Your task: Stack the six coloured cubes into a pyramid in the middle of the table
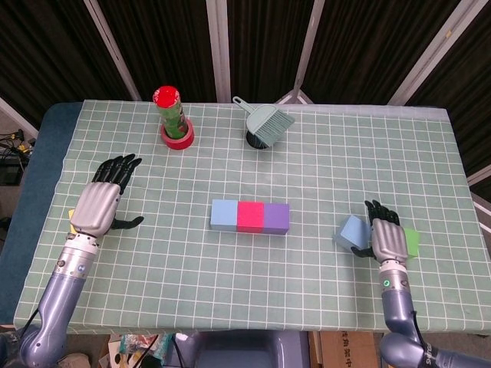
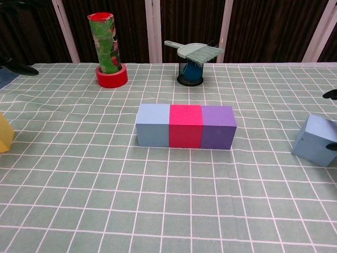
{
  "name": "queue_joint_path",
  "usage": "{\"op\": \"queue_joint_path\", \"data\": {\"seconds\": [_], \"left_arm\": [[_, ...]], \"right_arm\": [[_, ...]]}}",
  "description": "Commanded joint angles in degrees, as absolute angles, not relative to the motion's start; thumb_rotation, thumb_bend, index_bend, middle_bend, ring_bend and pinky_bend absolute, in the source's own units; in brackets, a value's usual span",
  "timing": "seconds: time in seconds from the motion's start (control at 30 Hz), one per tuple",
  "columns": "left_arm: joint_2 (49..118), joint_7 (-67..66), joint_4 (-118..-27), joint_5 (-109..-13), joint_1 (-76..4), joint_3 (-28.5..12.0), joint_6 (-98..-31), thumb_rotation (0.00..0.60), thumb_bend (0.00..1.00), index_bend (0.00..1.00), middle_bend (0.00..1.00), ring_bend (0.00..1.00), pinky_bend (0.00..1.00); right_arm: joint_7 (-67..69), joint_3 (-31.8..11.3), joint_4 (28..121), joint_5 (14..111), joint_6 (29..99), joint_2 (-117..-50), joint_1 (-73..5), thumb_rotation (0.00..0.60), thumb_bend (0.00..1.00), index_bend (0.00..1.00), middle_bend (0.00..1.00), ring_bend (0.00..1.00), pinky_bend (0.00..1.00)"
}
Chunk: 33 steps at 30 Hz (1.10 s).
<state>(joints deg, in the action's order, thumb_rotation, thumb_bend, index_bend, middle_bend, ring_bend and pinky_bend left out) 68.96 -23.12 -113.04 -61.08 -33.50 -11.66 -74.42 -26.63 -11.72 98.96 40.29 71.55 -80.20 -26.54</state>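
Loose blue cube just beside right robot hand, fingers spread, grasping nothing; green cube to the right of it.

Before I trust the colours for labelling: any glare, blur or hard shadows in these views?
Head view: even light, sharp, no glare, only faint shadows beside the three-cube row. Chest view: sharp; the yellow cube and loose blue cube are cropped at the edges.

place: probably a robotics lab or test bay | evidence: table under a green checked cloth, dark panels with metal struts behind, cables at the left edge, cardboard box on the floor below
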Motion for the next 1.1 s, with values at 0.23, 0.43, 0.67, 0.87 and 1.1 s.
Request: {"op": "queue_joint_path", "data": {"seconds": [0.23,0.43,0.67,0.87,1.1], "left_arm": [[69.10,-23.18,-113.20,-60.96,-33.35,-11.86,-74.32,0.600,0.08,0.00,0.02,0.00,0.00],[69.14,-23.14,-113.22,-60.71,-33.35,-11.74,-73.72,0.600,0.08,0.00,0.02,0.00,0.00],[69.26,-23.28,-113.13,-60.49,-33.35,-11.83,-73.44,0.600,0.08,0.00,0.02,0.00,0.00],[69.37,-23.35,-113.10,-60.41,-33.35,-11.80,-73.11,0.600,0.08,0.00,0.02,0.00,0.00],[69.37,-23.17,-113.20,-60.42,-33.26,-11.82,-72.91,0.600,0.08,0.00,0.02,0.00,0.00]], "right_arm": [[-27.34,-13.13,94.83,37.86,70.06,-80.51,-27.53,0.600,0.19,0.00,0.00,0.00,0.00],[-27.91,-14.23,92.52,35.77,68.66,-79.67,-28.26,0.600,0.19,0.00,0.00,0.00,0.00],[-29.13,-15.10,90.19,34.08,67.06,-78.24,-29.33,0.600,0.19,0.00,0.00,0.00,0.00],[-28.87,-13.69,92.89,35.23,64.38,-75.57,-29.03,0.600,0.19,0.00,0.00,0.00,0.00],[-27.03,-11.63,93.46,38.88,59.95,-73.27,-29.07,0.600,0.19,0.00,0.04,0.00,0.00]]}}
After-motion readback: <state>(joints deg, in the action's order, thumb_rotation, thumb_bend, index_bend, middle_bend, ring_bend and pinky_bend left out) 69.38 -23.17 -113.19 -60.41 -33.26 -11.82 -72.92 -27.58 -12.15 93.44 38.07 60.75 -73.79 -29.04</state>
